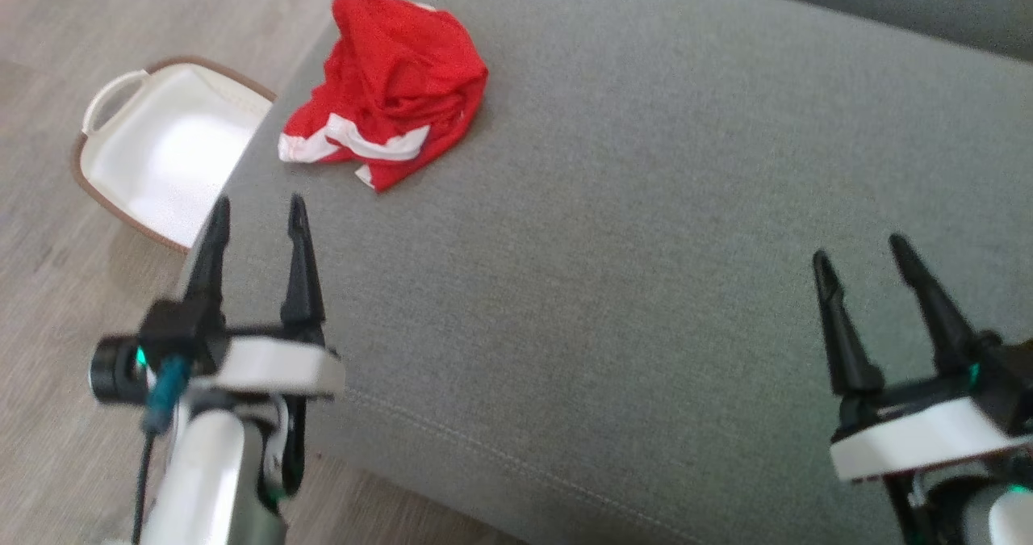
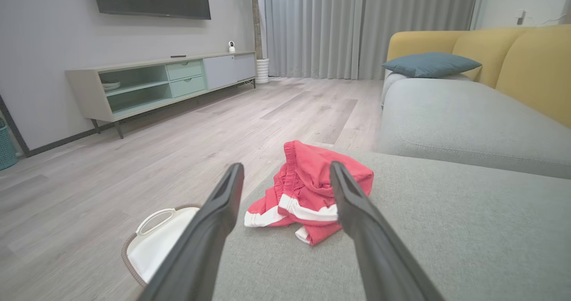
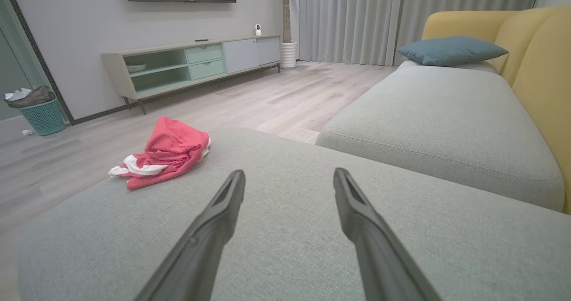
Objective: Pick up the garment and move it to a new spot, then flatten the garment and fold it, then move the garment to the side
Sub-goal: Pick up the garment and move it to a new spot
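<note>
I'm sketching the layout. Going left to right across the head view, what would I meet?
basket → garment → right hand. The left hand overlaps the basket sideways, so it's left out of the order.

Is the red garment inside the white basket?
No, the garment lies crumpled on the grey cushion, while the basket sits beside that cushion.

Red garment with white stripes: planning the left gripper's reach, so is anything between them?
Nothing visible. The open left gripper faces the crumpled red garment across bare grey fabric cushion; the white woven-rimmed basket sits aside on the wooden floor.
</note>
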Available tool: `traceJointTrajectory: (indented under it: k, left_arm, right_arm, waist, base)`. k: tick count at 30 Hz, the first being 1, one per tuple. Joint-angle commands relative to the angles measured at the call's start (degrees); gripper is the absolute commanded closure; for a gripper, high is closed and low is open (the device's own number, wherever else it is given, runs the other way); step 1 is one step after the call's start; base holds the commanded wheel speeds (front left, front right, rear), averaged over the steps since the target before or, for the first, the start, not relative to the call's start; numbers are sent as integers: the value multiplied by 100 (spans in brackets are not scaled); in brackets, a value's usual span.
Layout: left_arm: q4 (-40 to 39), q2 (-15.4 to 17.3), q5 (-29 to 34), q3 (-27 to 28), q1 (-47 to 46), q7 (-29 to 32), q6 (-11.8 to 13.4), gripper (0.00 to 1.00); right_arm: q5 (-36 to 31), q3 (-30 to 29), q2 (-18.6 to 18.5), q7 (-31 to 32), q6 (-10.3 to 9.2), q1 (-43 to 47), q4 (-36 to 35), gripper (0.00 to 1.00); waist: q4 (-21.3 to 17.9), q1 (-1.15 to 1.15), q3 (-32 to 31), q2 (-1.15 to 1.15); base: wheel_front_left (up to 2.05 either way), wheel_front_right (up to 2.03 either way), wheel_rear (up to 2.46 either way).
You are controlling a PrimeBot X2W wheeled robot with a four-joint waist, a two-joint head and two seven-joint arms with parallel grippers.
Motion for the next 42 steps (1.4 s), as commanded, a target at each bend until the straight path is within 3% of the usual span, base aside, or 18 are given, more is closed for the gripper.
traceJointTrajectory:
  k: [1,7,16,25,26,27,35,42]
  left_arm:
    - [-116,19,41,288,-441,-29,-49,0]
    - [702,-44,-118,452,-1330,-29,-296,0]
    - [3770,151,-531,631,-3195,184,-879,0]
    - [5574,459,-881,825,-4140,967,-1122,0]
    - [5670,503,-892,828,-4192,970,-1141,53]
    - [5731,546,-897,833,-4231,909,-1147,100]
    - [5654,869,-774,808,-4141,70,-950,100]
    - [4037,901,-623,925,-3299,-26,-701,100]
  right_arm:
    - [-47,122,-164,44,-4,-306,-280,0]
    - [-27,143,-427,302,-4,-559,-548,0]
    - [49,-112,-691,494,-4,-663,-842,0]
    - [120,-223,-727,412,-4,-781,-827,0]
    - [125,-244,-712,392,-4,-787,-818,0]
    - [129,-266,-695,371,-4,-792,-804,0]
    - [143,-295,-556,104,-4,-850,-638,0]
    - [141,-270,-316,-114,-4,-782,-420,0]
  waist:
    - [-62,0,213,0]
    - [-377,0,930,0]
    - [-895,0,1741,0]
    - [-1219,0,1973,0]
    - [-1242,0,1965,0]
    - [-1262,0,1946,0]
    - [-1322,0,1470,0]
    - [-1366,0,737,0]
  base:
    - [0,0,0]
    - [0,0,0]
    - [0,0,0]
    - [0,0,0]
    - [0,0,0]
    - [0,0,0]
    - [0,0,0]
    - [0,0,0]
